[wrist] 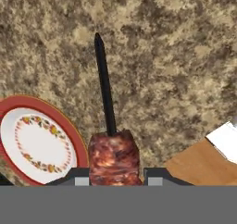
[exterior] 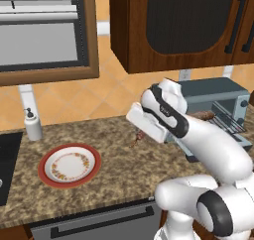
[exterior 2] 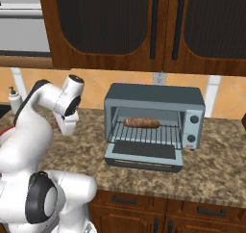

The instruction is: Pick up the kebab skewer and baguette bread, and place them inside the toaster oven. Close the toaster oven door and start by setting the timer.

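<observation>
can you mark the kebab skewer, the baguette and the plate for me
kebab skewer (wrist: 113, 157), hand view, on the meat chunk between the gripper's fingertips
baguette (exterior 2: 141, 122), right base view, middle of the loaf on the oven rack
plate (exterior: 69, 165), left base view, bare white centre

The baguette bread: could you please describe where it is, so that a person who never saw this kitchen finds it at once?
Look at the blue-grey toaster oven on the speckled stone counter, under the dark wooden cabinets. Its door hangs open, and the baguette bread lies across the wire rack inside. It is a plump, golden-brown loaf, unlike the thin kebab skewer with dark red-brown meat in the hand.
</observation>
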Controlling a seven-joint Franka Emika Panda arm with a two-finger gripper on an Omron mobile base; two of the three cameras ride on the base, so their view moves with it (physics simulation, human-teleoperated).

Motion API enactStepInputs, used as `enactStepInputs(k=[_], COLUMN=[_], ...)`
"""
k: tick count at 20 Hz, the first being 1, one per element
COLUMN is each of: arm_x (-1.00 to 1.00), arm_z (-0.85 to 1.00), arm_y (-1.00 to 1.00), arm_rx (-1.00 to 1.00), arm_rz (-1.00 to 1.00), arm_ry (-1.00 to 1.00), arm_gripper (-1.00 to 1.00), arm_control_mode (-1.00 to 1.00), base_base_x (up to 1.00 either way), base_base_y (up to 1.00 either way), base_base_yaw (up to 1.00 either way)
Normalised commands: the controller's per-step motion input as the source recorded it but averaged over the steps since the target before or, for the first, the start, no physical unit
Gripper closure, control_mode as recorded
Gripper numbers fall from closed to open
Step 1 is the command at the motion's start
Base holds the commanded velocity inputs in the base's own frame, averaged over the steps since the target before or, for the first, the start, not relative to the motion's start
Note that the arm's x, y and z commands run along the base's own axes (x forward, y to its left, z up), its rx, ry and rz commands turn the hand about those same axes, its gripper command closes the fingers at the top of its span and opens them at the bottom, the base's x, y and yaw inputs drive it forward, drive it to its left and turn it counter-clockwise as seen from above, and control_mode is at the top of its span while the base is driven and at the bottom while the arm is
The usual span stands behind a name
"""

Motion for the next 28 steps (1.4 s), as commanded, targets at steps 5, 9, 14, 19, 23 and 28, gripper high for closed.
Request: enactStepInputs(k=[5,9,14,19,23,28], arm_x=[-0.19,-0.17,-0.02,0.0,0.16,0.2], arm_z=[0.3,0.24,0.09,0.15,0.16,0.02], arm_y=[-0.94,-1.0,-1.0,-0.96,-0.74,-0.58], arm_rx=[0.04,0.04,0.02,0.0,-0.01,-0.08], arm_rz=[-0.45,-0.33,-0.24,-0.08,-0.1,-0.08], arm_ry=[0.0,0.0,0.0,0.0,0.0,-0.02], arm_gripper=[1.0,1.0,1.0,1.0,1.0,1.0], arm_control_mode=[-1.0,-1.0,-1.0,-1.0,-1.0,-1.0], base_base_x=[0.0,0.0,0.0,0.0,0.0,0.0], base_base_y=[0.0,0.0,0.0,0.0,0.0,0.0], base_base_yaw=[0.0,0.0,0.0,0.0,0.0,0.0])
